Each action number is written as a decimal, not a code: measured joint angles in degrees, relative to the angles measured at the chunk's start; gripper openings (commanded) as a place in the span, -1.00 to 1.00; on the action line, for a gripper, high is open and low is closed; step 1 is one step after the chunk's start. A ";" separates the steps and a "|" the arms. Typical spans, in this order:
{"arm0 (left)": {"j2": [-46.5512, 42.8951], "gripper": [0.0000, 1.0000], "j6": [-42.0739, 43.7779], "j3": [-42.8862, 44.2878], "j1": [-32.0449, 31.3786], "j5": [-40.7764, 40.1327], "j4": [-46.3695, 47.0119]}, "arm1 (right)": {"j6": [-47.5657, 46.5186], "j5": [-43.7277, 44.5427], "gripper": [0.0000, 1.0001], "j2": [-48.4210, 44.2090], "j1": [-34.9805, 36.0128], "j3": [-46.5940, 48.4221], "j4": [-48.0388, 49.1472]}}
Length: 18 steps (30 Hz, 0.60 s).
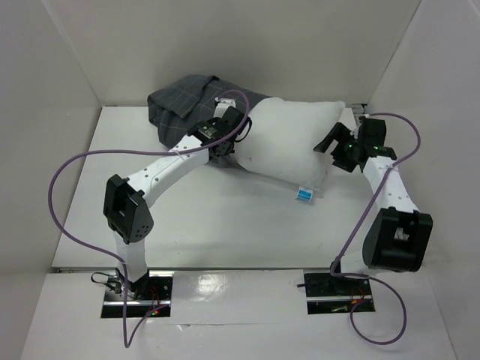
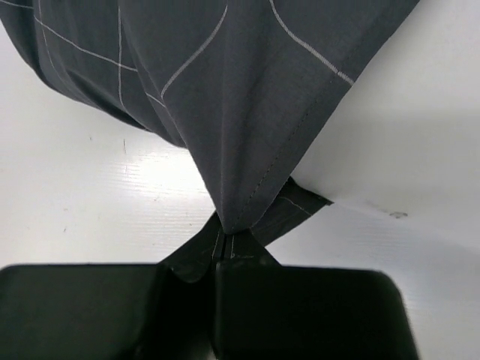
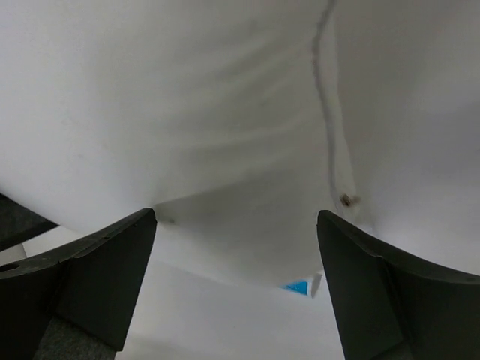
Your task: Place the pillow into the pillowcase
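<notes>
The white pillow (image 1: 292, 139) lies at the back of the table, its blue-and-white tag (image 1: 304, 194) at the near right edge. The dark grey checked pillowcase (image 1: 187, 101) is bunched at the back left, over the pillow's left end. My left gripper (image 1: 225, 146) is shut on a fold of the pillowcase's edge (image 2: 225, 202), next to the pillow (image 2: 405, 127). My right gripper (image 1: 334, 146) is open at the pillow's right end; the pillow (image 3: 225, 112) fills its view, with the tag (image 3: 304, 286) low between the fingers (image 3: 112, 262).
White walls enclose the table on the back, left and right. A purple cable (image 1: 67, 172) loops from the left arm over the table; another loops (image 1: 409, 146) beside the right arm. Bare table (image 1: 225, 225) lies in front of the pillow.
</notes>
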 measured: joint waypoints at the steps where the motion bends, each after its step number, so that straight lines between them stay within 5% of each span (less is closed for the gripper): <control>1: -0.02 -1.00 0.17 0.28 0.22 0.31 -0.07 | 0.22 -0.33 0.83 1.20 0.98 -0.37 1.60; 2: 0.00 -1.00 0.37 0.50 0.46 0.72 -0.07 | 0.48 -0.76 0.50 2.73 2.21 -0.83 3.58; 5: 0.00 -1.00 1.22 1.27 0.92 2.14 -0.52 | 0.85 -1.75 -0.08 6.80 5.75 -1.99 8.72; 6: 0.00 -1.00 1.40 1.66 0.83 2.56 -0.70 | 0.85 -1.86 -0.64 7.61 6.82 -2.34 9.79; 8: 0.00 -1.00 1.68 2.51 0.44 3.23 -1.07 | 0.94 -1.84 -1.00 8.09 9.14 -3.26 11.63; 18: 5.49 -1.00 5.88 21.14 -7.80 8.22 -10.38 | 7.32 -0.33 -1.00 -4.46 24.52 -10.14 13.07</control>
